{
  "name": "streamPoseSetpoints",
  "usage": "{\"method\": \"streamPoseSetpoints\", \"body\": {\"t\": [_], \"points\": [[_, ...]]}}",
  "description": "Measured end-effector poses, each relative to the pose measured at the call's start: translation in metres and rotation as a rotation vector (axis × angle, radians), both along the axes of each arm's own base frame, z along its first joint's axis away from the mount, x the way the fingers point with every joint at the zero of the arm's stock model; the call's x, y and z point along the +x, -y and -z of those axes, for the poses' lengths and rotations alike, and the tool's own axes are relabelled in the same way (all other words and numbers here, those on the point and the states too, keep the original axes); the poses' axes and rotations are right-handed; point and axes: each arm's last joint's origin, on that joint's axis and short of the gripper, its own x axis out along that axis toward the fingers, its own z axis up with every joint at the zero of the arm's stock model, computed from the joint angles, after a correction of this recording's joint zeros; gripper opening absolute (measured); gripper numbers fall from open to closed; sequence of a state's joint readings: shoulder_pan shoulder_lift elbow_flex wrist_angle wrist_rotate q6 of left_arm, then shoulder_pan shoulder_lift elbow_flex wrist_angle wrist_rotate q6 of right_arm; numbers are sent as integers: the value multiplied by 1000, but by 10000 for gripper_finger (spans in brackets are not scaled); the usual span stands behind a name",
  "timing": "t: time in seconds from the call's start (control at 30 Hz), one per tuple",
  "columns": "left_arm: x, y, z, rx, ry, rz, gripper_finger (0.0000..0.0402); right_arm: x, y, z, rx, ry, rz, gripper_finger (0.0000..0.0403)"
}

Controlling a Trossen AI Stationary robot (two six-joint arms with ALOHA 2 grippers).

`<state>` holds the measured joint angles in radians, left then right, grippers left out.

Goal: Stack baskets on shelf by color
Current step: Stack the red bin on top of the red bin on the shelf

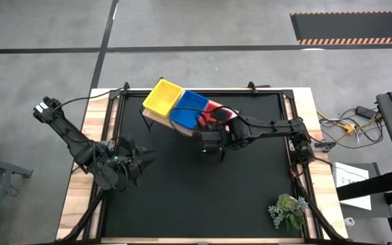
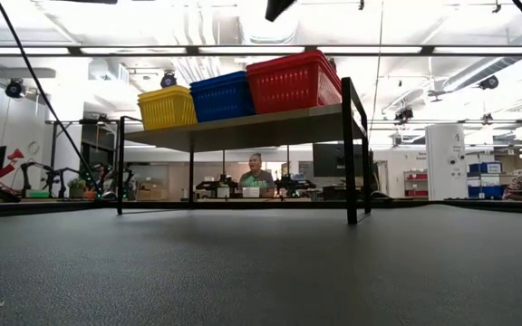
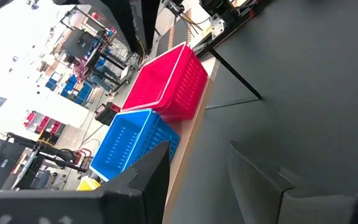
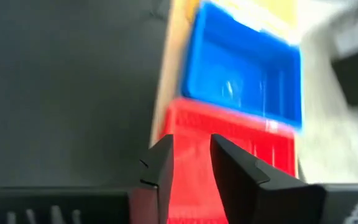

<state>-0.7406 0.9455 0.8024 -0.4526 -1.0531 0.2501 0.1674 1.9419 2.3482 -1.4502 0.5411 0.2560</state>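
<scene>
Three stacks stand side by side on the shelf [image 2: 243, 127] at the table's far edge: yellow baskets [image 1: 163, 96], blue baskets [image 1: 189, 109], red baskets [image 2: 290, 83]. In the low view each colour reads as one block; how many trays make up each stack cannot be counted with certainty.

Right gripper [image 4: 190, 163] sits directly over the near rim of the red stack, fingers a little apart with a narrow gap between them, not clamped on anything I can make out. Whether the tips touch the red mesh cannot be told. Judgement: this is the release of the last red tray, so sorting looks essentially finished. Next move calls for the fingers to spread enough to clear the rim, then lift straight up without dragging the stack off the plank edge.

Left gripper [image 3: 191, 180] waits low over the black table [image 1: 203, 197], well apart from the shelf, fingers spread, holding nothing.

Hidden: from above, the right arm covers most of the red stack. No loose baskets are visible on the table. A person sits in the room behind, beneath shelf level.
</scene>
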Motion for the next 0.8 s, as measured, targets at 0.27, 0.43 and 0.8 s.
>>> {"method": "streamPoseSetpoints", "body": {"t": [0.27, 0.43, 0.8], "points": [[0, 0, 0, 1, -1, 0, 143, 31, 17, 20, 22, 30, -254, 22], [0, 0, 1, 1, -1, 0, 143, 35, 39, 39, 54, -25, -245, 9], [0, 0, 1, 0, -2, -1, 143, 34, 56, 41, 64, -29, -205, 9]]}}
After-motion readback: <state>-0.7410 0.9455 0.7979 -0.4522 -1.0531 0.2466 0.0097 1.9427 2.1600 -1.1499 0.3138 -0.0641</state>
